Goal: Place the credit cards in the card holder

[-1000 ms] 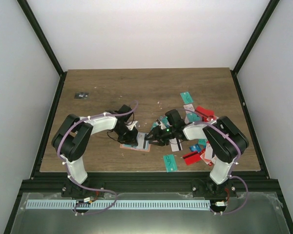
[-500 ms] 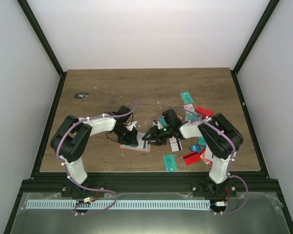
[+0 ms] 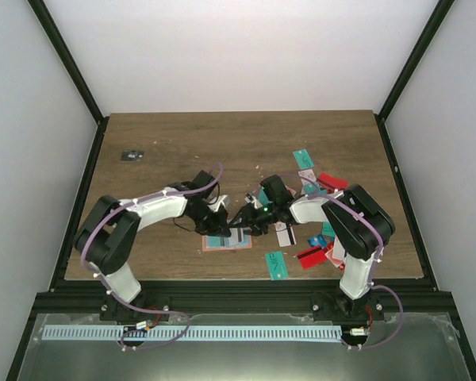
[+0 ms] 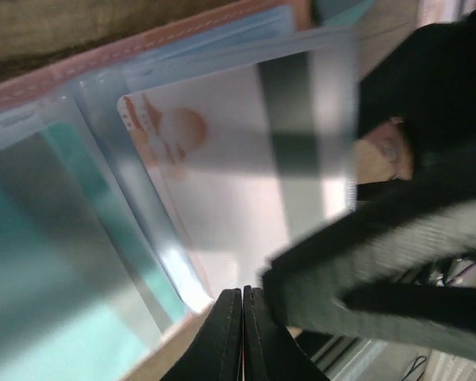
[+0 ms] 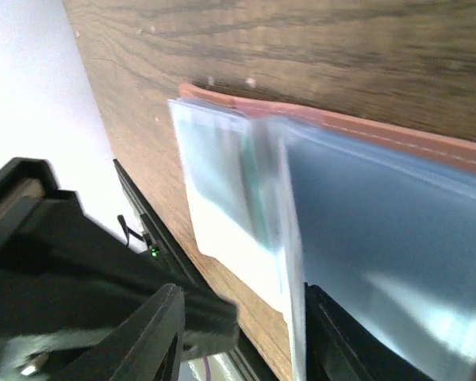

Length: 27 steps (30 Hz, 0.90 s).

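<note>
The salmon-pink card holder (image 3: 224,242) lies open on the table between both arms, its blue-grey clear pockets facing up (image 4: 143,48) (image 5: 381,198). A white-pink credit card with a black stripe (image 4: 222,159) lies over its pockets, and a teal card (image 4: 32,262) sits in a pocket beside it. My left gripper (image 3: 216,225) (image 4: 243,298) is shut, its tips raised above the holder's edge. My right gripper (image 3: 242,221) (image 5: 242,333) stands open at the holder's right side, with a clear pocket's edge (image 5: 222,230) between its fingers. I cannot tell whether they touch it.
Loose teal, red and white cards (image 3: 321,186) lie scattered to the right, with a teal one (image 3: 276,264) and a red one (image 3: 309,255) near the front edge. A tiny dark object (image 3: 132,155) lies at the far left. The table's front rail runs just below the holder.
The card holder has slid a little toward the front and right. The left gripper has risen a little and moved slightly right, and the right gripper has hardly moved.
</note>
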{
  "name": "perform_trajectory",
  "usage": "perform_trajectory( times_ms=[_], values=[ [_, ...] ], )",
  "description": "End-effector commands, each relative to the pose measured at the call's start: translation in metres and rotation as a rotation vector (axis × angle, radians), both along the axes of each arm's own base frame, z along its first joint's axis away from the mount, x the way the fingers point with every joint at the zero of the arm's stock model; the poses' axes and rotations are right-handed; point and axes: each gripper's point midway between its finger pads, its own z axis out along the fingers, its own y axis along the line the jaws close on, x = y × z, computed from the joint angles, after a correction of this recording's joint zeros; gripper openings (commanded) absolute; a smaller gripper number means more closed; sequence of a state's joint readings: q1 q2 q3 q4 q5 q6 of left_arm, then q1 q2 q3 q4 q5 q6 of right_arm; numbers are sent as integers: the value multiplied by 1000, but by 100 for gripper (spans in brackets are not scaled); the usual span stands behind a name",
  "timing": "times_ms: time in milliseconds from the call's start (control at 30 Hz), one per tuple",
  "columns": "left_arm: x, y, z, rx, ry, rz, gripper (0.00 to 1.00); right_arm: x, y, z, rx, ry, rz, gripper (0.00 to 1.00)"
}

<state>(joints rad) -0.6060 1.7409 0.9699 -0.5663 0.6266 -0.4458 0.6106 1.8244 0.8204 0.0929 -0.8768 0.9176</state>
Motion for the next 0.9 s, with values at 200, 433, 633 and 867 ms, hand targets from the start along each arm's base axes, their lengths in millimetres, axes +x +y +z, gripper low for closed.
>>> perform_trajectory(
  times_ms=[200,433,633,867],
  values=[
    [15,54,53,101,-138,212,5,-9,43,30,23,-44,113,47],
    [7,105,66,159,-197,367,5,-21,84,39,104,-42,250,54],
    [2,107,81,126,-246,370,6,-19,78,60,75,-142,265,57],
    [-3,81,93,62,-278,263,6,-29,22,56,-134,-208,167,63]
  ],
)
